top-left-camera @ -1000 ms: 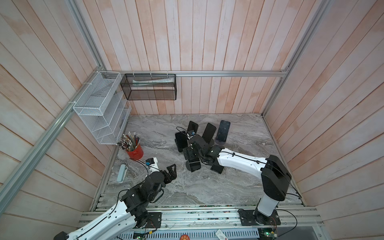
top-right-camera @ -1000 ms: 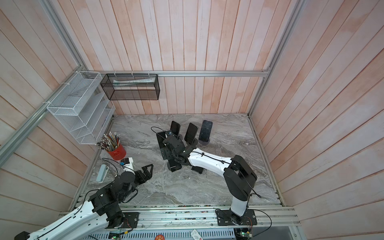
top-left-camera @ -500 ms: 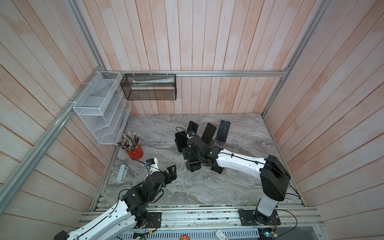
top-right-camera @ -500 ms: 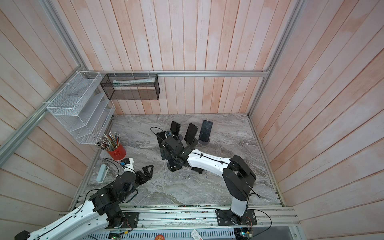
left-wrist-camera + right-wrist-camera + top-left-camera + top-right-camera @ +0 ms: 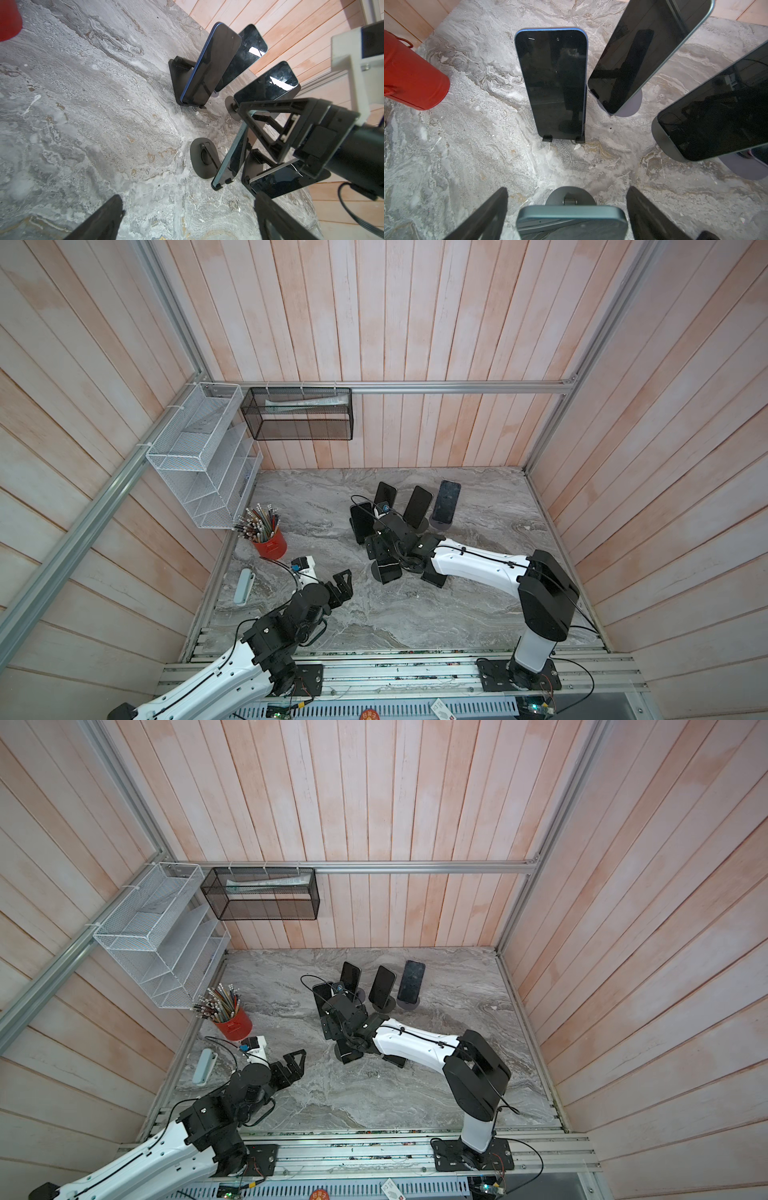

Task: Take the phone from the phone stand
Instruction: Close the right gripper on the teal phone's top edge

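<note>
A red cylindrical cup (image 5: 272,546) holds coloured pencils (image 5: 258,522). The teal-edged phone (image 5: 571,218) leans on its black round-based stand (image 5: 556,197) on the marble tabletop (image 5: 415,614), between the spread fingers of the right hand (image 5: 566,190), not gripped. The left hand (image 5: 343,578) hovers, released wide. Positions match a second earlier.

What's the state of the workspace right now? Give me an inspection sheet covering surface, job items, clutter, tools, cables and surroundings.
Surface: grey marble top, a few small specks.
Job's things: teal phone sits on its stand, between the right tool's fingers, not gripped; blue phone and others lean on stands nearby.
Clutter: red cup of pencils; pale case at the left edge.
Tools: right tool open, astride the teal phone; left tool open, empty, over bare top.
Cables: black cable trails off the right arm; thin cable by the left wrist.
Surroundings: wood walls, white rack, black basket.
</note>
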Action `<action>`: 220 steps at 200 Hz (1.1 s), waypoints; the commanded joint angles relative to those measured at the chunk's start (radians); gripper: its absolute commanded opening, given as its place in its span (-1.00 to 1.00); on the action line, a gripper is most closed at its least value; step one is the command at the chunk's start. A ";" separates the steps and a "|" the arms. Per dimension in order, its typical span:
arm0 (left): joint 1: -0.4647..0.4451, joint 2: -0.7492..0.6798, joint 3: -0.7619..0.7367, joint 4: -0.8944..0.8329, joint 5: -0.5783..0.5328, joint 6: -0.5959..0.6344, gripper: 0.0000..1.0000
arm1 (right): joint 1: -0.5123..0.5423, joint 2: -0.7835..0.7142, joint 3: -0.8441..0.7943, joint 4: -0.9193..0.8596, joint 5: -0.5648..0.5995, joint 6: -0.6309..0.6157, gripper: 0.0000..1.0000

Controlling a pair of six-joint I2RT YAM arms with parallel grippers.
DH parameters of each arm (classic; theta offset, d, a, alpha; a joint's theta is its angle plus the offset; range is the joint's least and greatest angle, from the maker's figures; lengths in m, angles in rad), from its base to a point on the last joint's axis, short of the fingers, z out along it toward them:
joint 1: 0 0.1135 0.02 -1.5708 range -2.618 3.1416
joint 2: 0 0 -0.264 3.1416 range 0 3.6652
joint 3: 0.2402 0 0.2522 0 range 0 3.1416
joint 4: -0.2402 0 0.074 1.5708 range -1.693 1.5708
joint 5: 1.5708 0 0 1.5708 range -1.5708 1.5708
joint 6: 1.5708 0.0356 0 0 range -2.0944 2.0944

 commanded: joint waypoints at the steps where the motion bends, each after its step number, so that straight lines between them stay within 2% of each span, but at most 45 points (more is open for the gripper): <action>1: -0.001 -0.002 0.004 -0.008 -0.025 -0.003 1.00 | 0.005 0.019 -0.014 0.007 0.026 -0.005 0.81; 146: -0.001 0.014 -0.005 0.004 -0.015 -0.015 1.00 | 0.006 0.012 -0.061 0.062 0.011 0.012 0.76; 220: -0.001 0.018 -0.010 0.011 -0.012 -0.017 1.00 | 0.006 -0.015 -0.075 0.071 0.000 0.012 0.57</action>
